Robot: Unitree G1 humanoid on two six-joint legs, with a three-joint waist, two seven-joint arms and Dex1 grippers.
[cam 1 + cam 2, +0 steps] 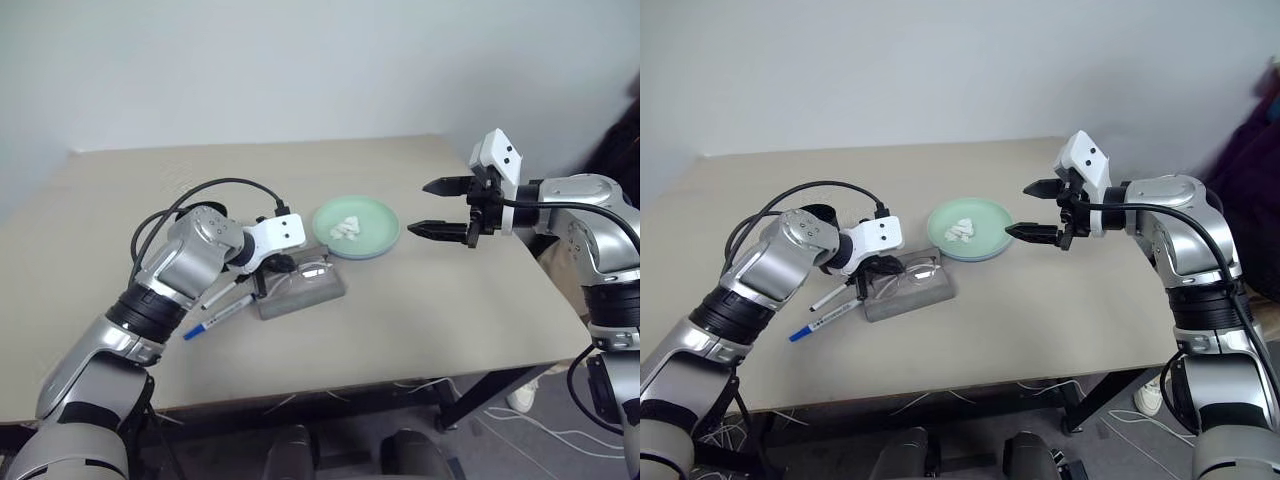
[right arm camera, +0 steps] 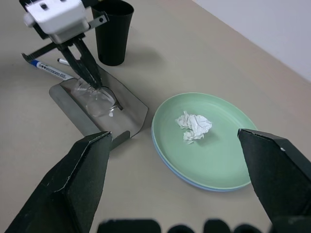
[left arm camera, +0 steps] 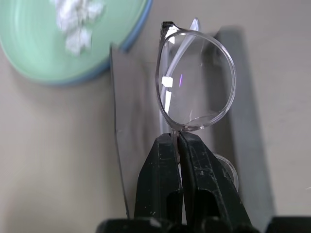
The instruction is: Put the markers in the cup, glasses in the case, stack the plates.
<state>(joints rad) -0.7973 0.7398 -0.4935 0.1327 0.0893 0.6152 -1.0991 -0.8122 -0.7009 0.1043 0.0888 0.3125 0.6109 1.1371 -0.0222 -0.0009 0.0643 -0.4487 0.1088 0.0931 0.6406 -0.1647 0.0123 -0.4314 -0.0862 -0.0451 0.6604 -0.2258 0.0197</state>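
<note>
Nearest in my left wrist view, my left gripper (image 3: 177, 145) is pinched fully shut on the bridge of the glasses (image 3: 197, 77), one clear lens standing out past my fingertips and over the open grey case (image 3: 141, 92), with the green plate's (image 3: 29, 58) edge just beyond. Looking down from my head, the case (image 1: 305, 290) lies on the table (image 1: 450, 320) directly under that gripper (image 1: 283, 264), its long axis running from near left to far right, so my judgement is that the glasses need only sink and settle along that line. Both markers lie just left of the case, the blue-capped marker (image 1: 215, 318) nearer me than the black-capped marker (image 1: 226, 291). My left arm is plainly the closer one to all of these. From my right wrist view, my right gripper (image 2: 180, 165) is spread wide and carries nothing, hanging above the table to the right of the stacked plates (image 2: 218, 160), green on blue, a crumpled tissue (image 2: 194, 125) on top. Behind the case stands the black cup (image 2: 112, 31).
</note>
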